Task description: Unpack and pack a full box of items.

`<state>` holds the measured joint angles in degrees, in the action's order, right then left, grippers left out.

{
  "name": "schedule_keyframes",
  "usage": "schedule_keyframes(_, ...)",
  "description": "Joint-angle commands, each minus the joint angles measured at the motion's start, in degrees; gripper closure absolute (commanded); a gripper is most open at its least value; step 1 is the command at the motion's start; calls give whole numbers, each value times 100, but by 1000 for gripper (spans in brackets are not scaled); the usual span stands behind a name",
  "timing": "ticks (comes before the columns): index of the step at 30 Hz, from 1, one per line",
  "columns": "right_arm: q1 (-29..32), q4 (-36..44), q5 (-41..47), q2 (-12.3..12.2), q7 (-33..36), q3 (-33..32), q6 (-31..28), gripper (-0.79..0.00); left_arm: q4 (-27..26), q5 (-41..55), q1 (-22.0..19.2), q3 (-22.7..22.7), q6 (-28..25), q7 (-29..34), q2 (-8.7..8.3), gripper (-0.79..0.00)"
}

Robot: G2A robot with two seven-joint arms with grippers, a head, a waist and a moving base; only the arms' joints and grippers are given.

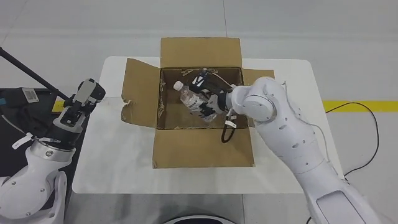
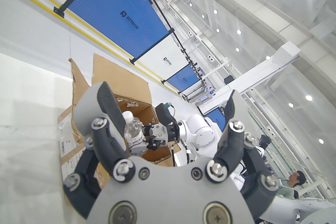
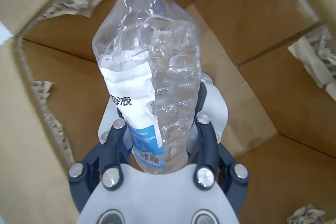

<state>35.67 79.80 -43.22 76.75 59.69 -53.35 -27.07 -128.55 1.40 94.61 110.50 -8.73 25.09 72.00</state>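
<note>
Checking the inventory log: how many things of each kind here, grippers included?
bottle: 1
box: 1
grippers: 2, the left gripper and the right gripper
Total: 4

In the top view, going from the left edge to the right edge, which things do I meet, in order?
left gripper → box's left flap → bottle → right arm

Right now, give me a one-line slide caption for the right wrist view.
The right gripper shut on a clear water bottle, held over the floor of the open cardboard box.
</note>
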Motion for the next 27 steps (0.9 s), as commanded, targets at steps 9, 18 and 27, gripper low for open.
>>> schedule_keyframes(9, 1034, 1274, 794, -322, -1142, -1528, -406, 0, 0, 0, 0, 0, 0, 0, 0, -785)
schedule_keyframes(18, 1633, 1636, 1703, -524, -1714, -2454, -1398, 0, 0, 0, 0, 0, 0, 0, 0, -785)
schedule_keyframes(27, 2045, 1957, 1571, -659, -1798, -2838, -1216, 0, 0, 0, 0, 0, 0, 0, 0, -785)
